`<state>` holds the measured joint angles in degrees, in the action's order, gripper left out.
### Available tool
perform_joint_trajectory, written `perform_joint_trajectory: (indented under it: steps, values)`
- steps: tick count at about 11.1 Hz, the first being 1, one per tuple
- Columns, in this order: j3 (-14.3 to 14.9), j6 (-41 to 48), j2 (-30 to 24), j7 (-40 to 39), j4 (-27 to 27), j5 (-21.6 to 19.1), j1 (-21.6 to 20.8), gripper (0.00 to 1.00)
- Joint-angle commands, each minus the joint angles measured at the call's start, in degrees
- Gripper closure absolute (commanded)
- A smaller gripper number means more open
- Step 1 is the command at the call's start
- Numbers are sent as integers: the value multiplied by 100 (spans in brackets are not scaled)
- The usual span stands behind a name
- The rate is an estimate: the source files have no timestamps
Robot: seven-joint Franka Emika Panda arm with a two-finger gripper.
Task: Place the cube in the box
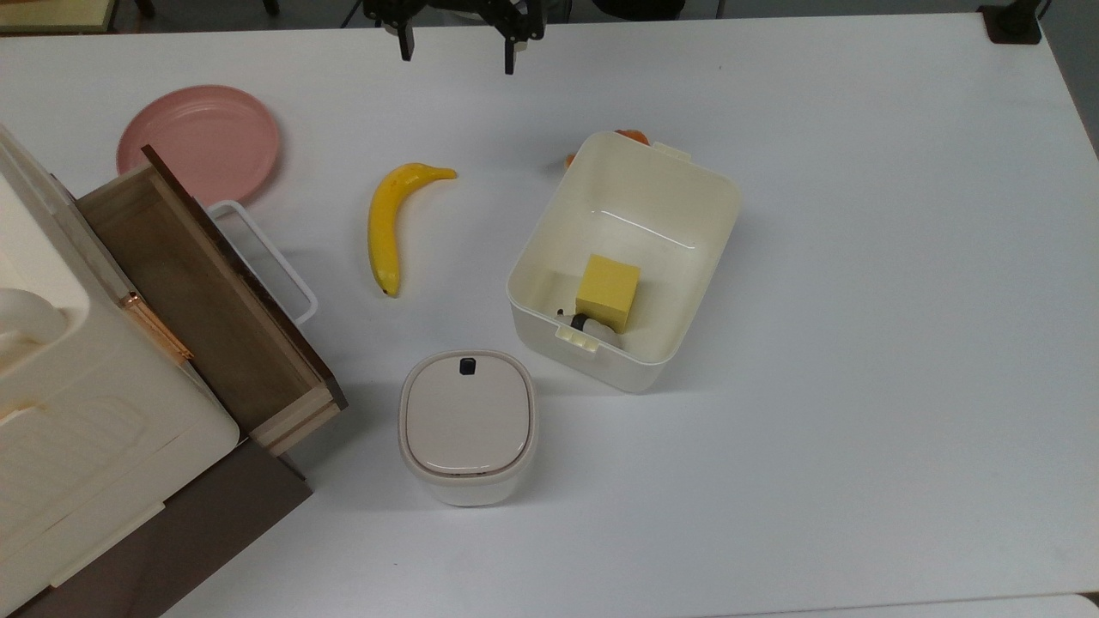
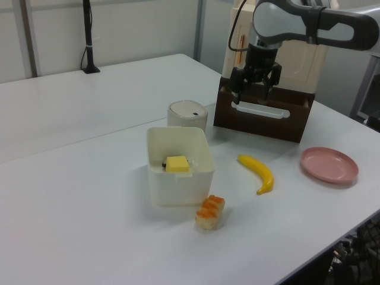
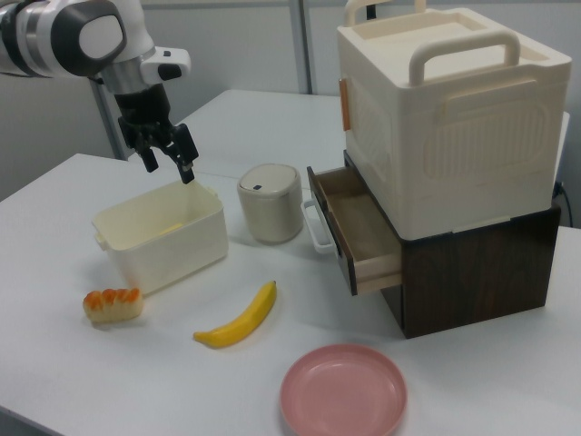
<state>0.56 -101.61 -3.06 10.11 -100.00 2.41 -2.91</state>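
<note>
Black and two-fingered, the gripper (image 1: 456, 50) hung at the top edge of the top view, left of centre, its fingers spread apart with nothing between them. Lower, right of centre in that frame, the cream-white rectangular plastic box (image 1: 713, 266) sat on the white table (image 1: 859, 343), and the small pale-yellow cube (image 1: 608, 291) lay inside it near its lower wall, beside a small dark-and-white object (image 1: 584, 324) I could not identify. A curved yellow banana (image 1: 386, 223) lay left of the box, a round pink plate (image 1: 199, 142) in the upper left, an open brown wooden drawer (image 1: 206, 292) at the left, and a rounded container with a beige lid and dark button (image 1: 468, 425) below centre. In the left view, the gripper (image 2: 253, 90) was in the upper right of the frame, fingers parted, in front of the drawer (image 2: 264, 116); the cube (image 2: 177, 164) rested in the box (image 2: 178, 184) at centre, and an orange-topped food piece (image 2: 210, 212) lay just below the box. In the right view, the gripper (image 3: 169, 160) was at the upper left, open, above the far wall of the box (image 3: 163, 238), with the food piece (image 3: 113, 303) at lower left and the banana (image 3: 241, 318) at lower centre.
</note>
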Motion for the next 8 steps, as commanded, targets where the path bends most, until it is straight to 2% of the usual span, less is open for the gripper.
perform_joint_trajectory:
  steps: [1, 4, 8]
  values:
    - [207, -7, -37, -114, 7, -319, 18, 0]
    - [217, -17, 51, -167, 113, -539, 159, 0]
    - [208, -8, 60, -167, 121, -575, 141, 0]
